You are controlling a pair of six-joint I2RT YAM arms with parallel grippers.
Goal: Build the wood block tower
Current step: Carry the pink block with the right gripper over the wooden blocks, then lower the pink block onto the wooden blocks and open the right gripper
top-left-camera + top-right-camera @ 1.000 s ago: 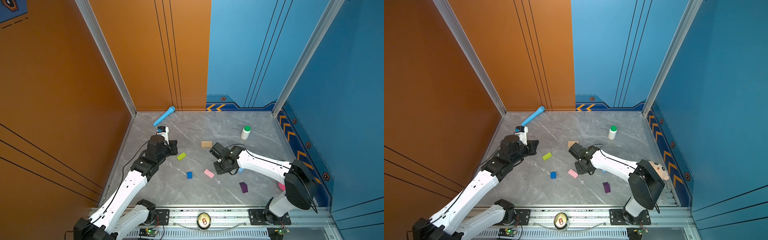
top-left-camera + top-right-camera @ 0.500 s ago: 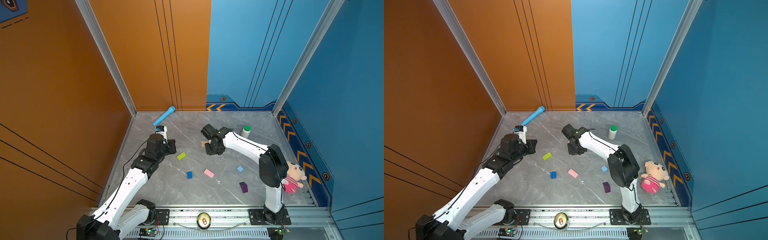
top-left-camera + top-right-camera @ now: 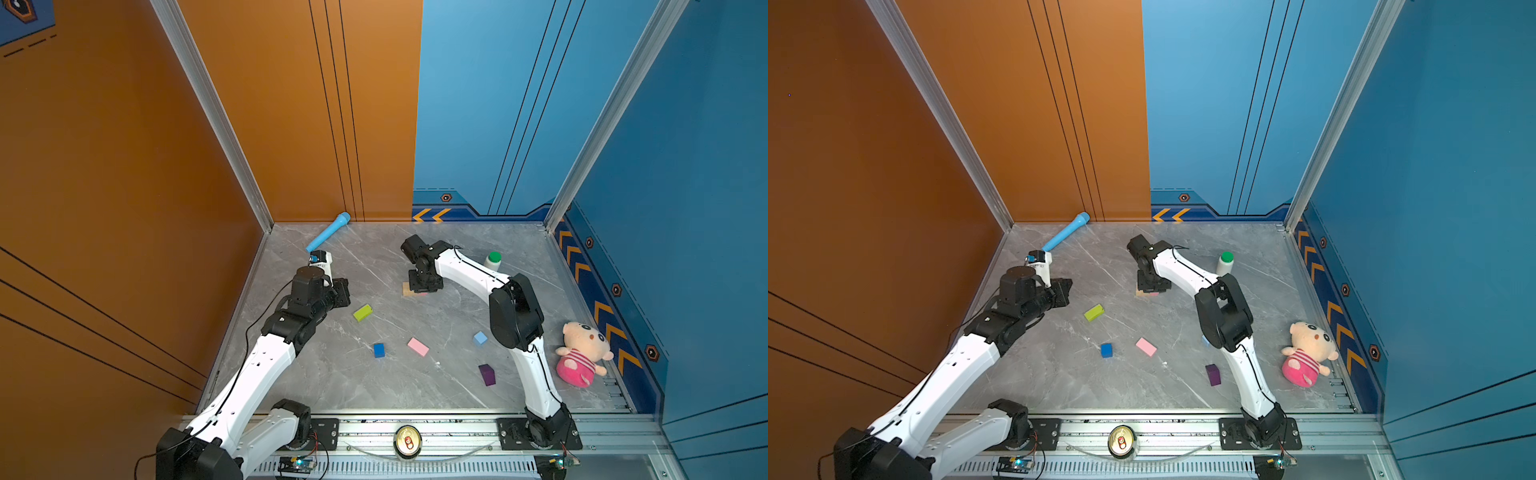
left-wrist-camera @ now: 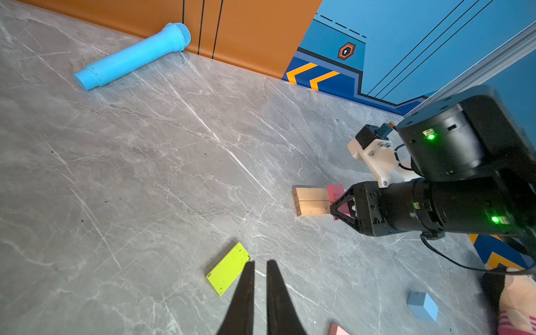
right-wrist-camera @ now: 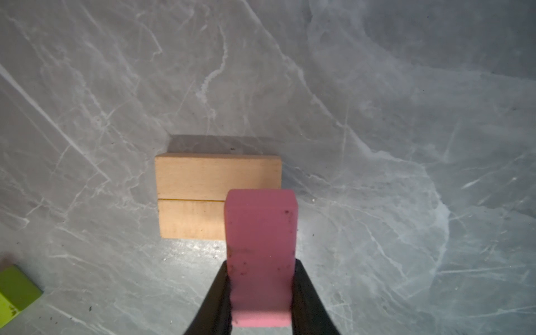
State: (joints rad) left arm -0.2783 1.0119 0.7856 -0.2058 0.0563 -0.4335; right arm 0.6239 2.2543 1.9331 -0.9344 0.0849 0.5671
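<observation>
Clamping a pink bar [image 5: 261, 232] firmly in the right gripper [image 5: 261, 264], long side running out past the fingertips, poised at one end of the two tan bars [image 5: 203, 185]. Lying flat on the grey marbled table [image 3: 332, 374] toward the back, those two, side by side and touching (can't tell whether pink actually meets tan). Over to the left gripper [image 4: 261, 262]: pinched almost tight, grasping nothing, hanging just beside the lime-green bar [image 4: 229, 268]. Scattered loose and well apart nearer the front in a top view: dark-blue cube [image 3: 378, 350], second pink bar [image 3: 417, 346], light-blue cube [image 3: 480, 338], dark-purple block [image 3: 487, 374]. Counting toward the tower: just that tan pair as a base.
</observation>
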